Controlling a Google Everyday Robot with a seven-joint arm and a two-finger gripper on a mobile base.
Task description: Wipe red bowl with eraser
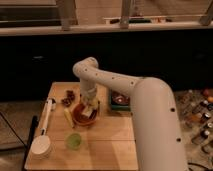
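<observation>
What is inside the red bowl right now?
The robot's hand is over the red bowl, with a pale block, apparently the eraser, at its tip. The hand covers the bowl's back part, so what lies there cannot be seen.

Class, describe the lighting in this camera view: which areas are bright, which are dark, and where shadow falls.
Camera view: warm light falls on the wooden table and the white arm; the band behind the table is almost black; the gripper hangs low over the red bowl, darkening the bowl's inside beneath it; no strong glare shows.
</observation>
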